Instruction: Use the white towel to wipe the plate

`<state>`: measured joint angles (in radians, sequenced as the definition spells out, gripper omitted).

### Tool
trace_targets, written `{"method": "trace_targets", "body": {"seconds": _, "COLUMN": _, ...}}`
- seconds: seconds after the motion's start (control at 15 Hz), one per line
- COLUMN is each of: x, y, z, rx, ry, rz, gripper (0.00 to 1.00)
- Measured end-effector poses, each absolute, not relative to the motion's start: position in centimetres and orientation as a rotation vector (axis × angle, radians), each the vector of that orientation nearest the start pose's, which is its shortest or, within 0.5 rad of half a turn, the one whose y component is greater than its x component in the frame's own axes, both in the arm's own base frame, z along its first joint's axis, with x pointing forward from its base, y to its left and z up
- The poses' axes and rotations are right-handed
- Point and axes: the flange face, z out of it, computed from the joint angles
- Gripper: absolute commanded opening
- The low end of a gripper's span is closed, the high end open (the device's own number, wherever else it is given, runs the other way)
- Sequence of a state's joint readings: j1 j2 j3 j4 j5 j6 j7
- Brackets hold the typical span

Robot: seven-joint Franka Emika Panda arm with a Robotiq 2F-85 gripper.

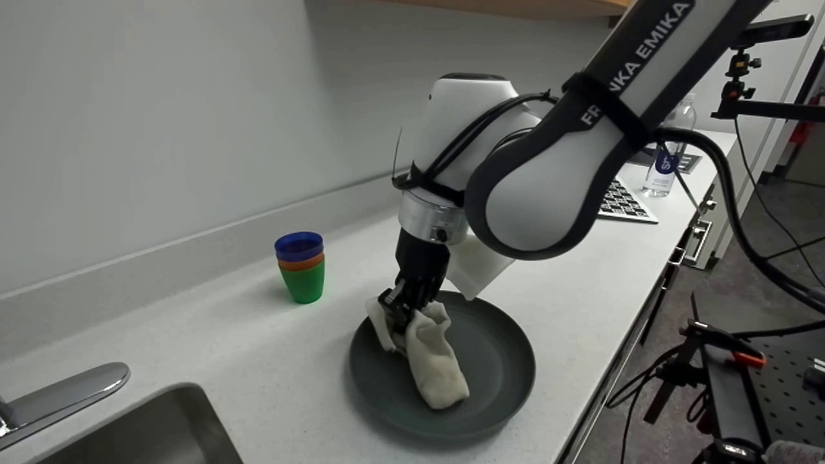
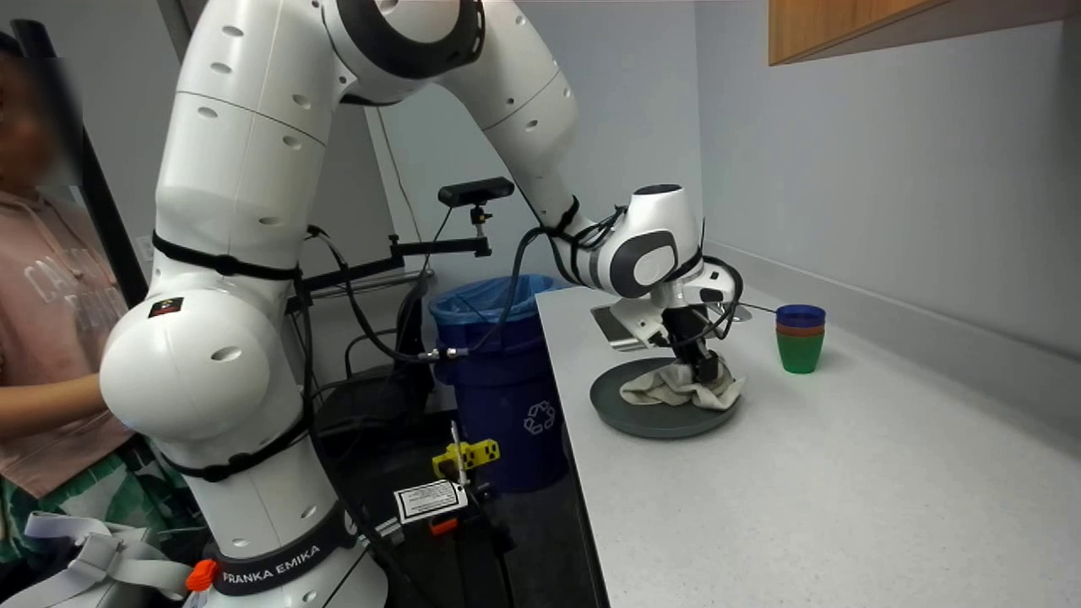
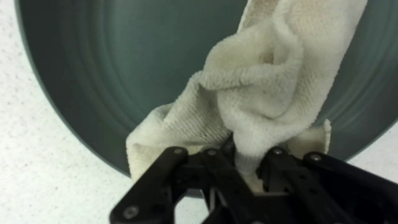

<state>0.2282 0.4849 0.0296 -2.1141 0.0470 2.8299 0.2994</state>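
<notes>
Wrist view, bottom center of the frame: black fingers pinch a bunched fold of white towel, nearly together with the cloth caught between them. The towel rests in a dark gray-green plate, its loose length running to the top right, while speckled white tabletop shows at the left. In an exterior view, the towel sits crumpled just below center, a folded end lying toward the lower part of the plate, with a stack of cups, blue over orange over green, standing apart at the left; a clear bottle stands at upper right, a faucet and a sink at lower left. In an exterior view, the white arm rises at the left, a blue recycling bin stands near the middle, and a person in pink is cropped at the left edge.
</notes>
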Motion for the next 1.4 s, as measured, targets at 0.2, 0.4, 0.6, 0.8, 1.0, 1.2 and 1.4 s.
{"method": "trace_targets", "body": {"seconds": 0.2, "x": 59.0, "y": 14.7, "z": 21.0, "rx": -3.042, "ry": 0.145, "rz": -0.353, "gripper": 0.03}}
{"method": "trace_targets", "body": {"seconds": 0.4, "x": 59.0, "y": 14.2, "z": 20.8, "rx": -3.049, "ry": 0.183, "rz": -0.343, "gripper": 0.03}}
{"method": "trace_targets", "body": {"seconds": 0.6, "x": 58.3, "y": 16.1, "z": 20.6, "rx": -2.987, "ry": 0.158, "rz": -0.285, "gripper": 0.03}}
{"method": "trace_targets", "body": {"seconds": 0.8, "x": 57.4, "y": 16.8, "z": 20.1, "rx": -3.004, "ry": 0.152, "rz": -0.174, "gripper": 0.03}}
{"method": "trace_targets", "body": {"seconds": 1.0, "x": 56.8, "y": 16.2, "z": 19.6, "rx": -3.032, "ry": 0.176, "rz": -0.058, "gripper": 0.03}}
{"method": "trace_targets", "body": {"seconds": 1.2, "x": 56.1, "y": 15.1, "z": 19.5, "rx": -3.084, "ry": 0.281, "rz": 0.063, "gripper": 0.03}}
{"method": "trace_targets", "body": {"seconds": 1.4, "x": 55.6, "y": 14.4, "z": 19.7, "rx": -3.15, "ry": 0.432, "rz": 0.12, "gripper": 0.03}}
